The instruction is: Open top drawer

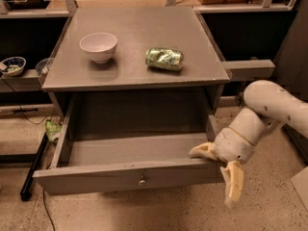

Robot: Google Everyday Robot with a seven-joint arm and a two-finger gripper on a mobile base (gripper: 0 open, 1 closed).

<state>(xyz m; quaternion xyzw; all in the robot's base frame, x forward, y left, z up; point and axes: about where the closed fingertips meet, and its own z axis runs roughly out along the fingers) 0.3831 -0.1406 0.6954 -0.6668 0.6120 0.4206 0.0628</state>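
The top drawer point(110, 150) stands open, far out from the grey cabinet and toward the camera. It sits directly under the surface point(144, 28). Its front is a plain flat grey board with one small metal knob point(142, 179) in the centre. Behind the front is a deep grey box, and its floor is bare. The front edge of the drawer reaches well past the front edge of the surface, so the inside is open from above.

The gripper point(214, 176) is at the right front corner of the drawer, on the end of the white arm point(269, 107) that comes in from the right. The jaws are spread wide. One finger point(202, 151) lies on the top edge of the drawer front near its right end. The other finger point(234, 182) hangs down just outside the right end of the front, over the speckled floor point(274, 196). To the right of the drawer and in front of it, the floor gives free room.

To the left, a black bar point(32, 170) leans near the drawer's left front corner, and something green point(52, 128) sits beside the drawer's left wall.

On the surface stand a white bowl point(98, 46) and, apart from it to the right, a crushed green can point(165, 58) lying on its side.
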